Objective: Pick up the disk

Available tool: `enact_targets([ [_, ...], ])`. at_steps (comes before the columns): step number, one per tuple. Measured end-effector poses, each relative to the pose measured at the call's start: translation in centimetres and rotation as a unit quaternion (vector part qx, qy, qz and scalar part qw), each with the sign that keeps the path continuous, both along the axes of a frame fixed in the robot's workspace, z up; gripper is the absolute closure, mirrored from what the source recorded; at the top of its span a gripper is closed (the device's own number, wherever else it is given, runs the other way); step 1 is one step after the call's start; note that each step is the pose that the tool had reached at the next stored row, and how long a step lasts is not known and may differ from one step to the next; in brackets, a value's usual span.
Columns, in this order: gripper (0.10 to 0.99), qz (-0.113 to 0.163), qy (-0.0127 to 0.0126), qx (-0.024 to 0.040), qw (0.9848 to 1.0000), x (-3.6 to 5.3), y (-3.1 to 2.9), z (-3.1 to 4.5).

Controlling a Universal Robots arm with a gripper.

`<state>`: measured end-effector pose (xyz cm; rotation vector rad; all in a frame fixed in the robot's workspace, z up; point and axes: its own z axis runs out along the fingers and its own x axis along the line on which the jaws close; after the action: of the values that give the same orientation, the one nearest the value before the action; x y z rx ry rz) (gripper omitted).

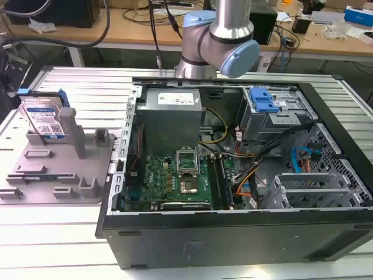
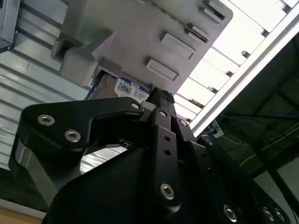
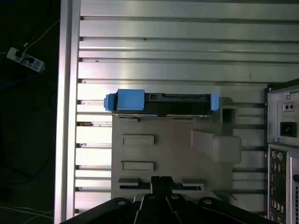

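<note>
Silver metal, blue side rails: where is the disk [image 1: 45, 119]? (Desk)

On edge in the grey fixture [image 1: 64, 169], its white-and-blue label facing outward, at about nine o'clock of the open computer case [image 1: 233, 233] in the exterior view. Fixture and case share the slatted aluminium table [image 1: 81, 87]. (Photographer)

And the gripper? (Desk)

In the first wrist view the gripper [image 3: 161, 179] hangs over the fixture [image 3: 173, 154], apart from the disk [image 3: 161, 103], which shows edge-on along the fixture's far side with blue at each end. The fingers are pressed together at the tips and hold nothing. (Photographer)

Anything closer? (Desk)

The second wrist view looks along the gripper [image 2: 156, 95] toward the disk's label [image 2: 127, 88], tucked beside a fixture post [image 2: 81, 65]. The gripper is not touching the disk. In the exterior view the arm [image 1: 221, 35] rises at twelve o'clock, behind the case. (Photographer)
</note>
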<state>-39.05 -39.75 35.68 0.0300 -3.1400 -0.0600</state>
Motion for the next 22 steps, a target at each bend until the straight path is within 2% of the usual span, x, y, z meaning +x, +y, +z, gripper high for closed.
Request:
enact_targets([
  [13, 0.980, 0.001, 0.0000, 0.0001, 1.0000, 0.00, 0.00, 0.00],
  [16, 0.980, 0.017, 0.0000, -0.0005, 0.9999, 0.00, 0.00, 0.00],
  [18, 0.980, 0.051, 0.0000, -0.0008, 0.9987, 0.00, 0.00, -0.01],
  [20, 0.980, 0.085, 0.0000, -0.0008, 0.9964, -0.01, 0.01, -0.04],
  [22, 0.980, 0.106, -0.0001, -0.0008, 0.9944, 0.00, 0.00, -0.06],
])
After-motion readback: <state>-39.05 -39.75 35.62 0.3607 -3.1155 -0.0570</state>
